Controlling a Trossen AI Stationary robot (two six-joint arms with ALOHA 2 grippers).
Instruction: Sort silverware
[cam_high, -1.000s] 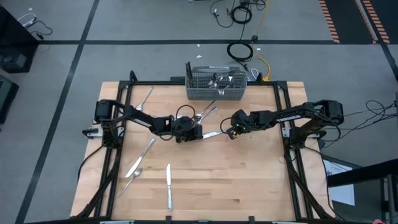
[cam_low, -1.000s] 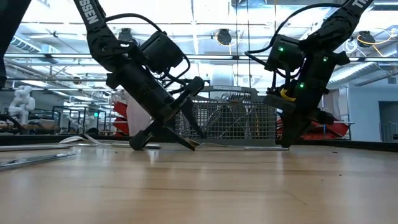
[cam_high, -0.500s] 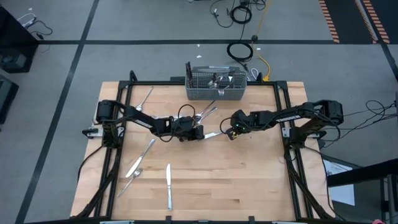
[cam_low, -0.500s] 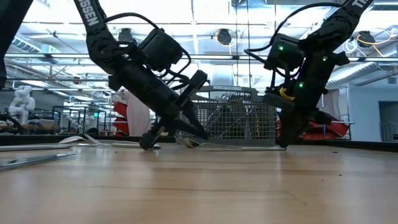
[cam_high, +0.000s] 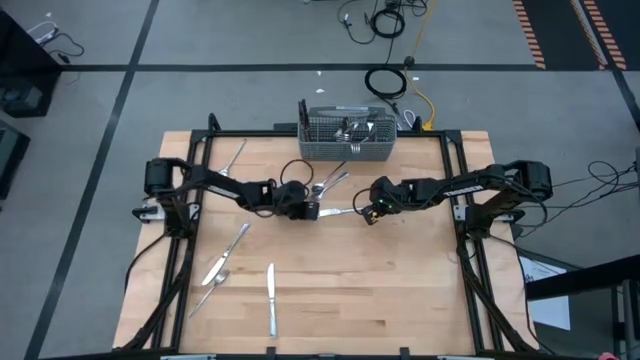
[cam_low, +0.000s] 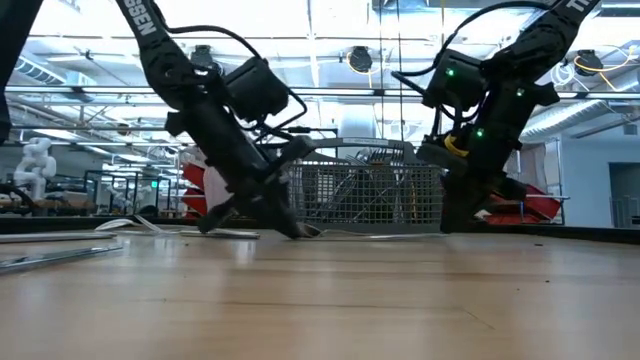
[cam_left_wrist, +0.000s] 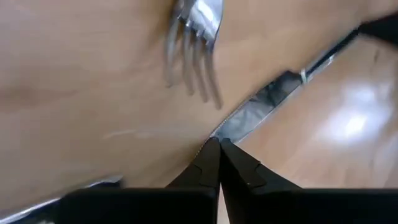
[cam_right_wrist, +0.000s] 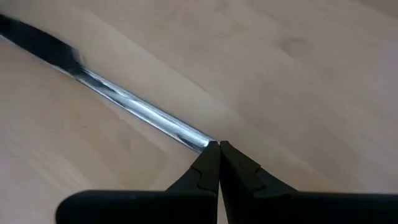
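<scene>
A table knife (cam_high: 340, 212) spans the gap between my two grippers in the middle of the wooden table (cam_high: 400, 300). My left gripper (cam_high: 313, 212) is shut on its blade end and my right gripper (cam_high: 366, 214) on its handle end. A fork (cam_left_wrist: 196, 37) lies just beyond the knife, beside other pieces (cam_high: 335, 182). Loose silverware lies flat on the left half: a fork (cam_high: 232, 160), a knife (cam_high: 238, 238), a spoon (cam_high: 215, 280) and a knife (cam_high: 270, 300). The wire basket (cam_high: 347, 138) at the far edge holds several pieces. My left gripper pinches the knife's blade tip (cam_left_wrist: 227, 130) between its two fingers. The fingers slant down from the table's left, roughly in line with the knife. The knife stretches away about level, low over the table. My right gripper pinches the free end of the knife's handle (cam_right_wrist: 198, 140) between its two fingers. They slant down from the table's right, in line with the handle. The knife runs on from the fingertips toward the left gripper, close to the wood.
The basket (cam_low: 370, 195) stands a short way behind both grippers. Black frame rails (cam_high: 195, 200) run along the table's left and right sides. The near half of the table to the right of the lone knife is bare wood.
My left gripper has shut on the knife's blade tip, then rolled about its own line and risen a little toward the far edge. The knife's blade end has swung slightly with it, while the handle end stays in my still right gripper.
</scene>
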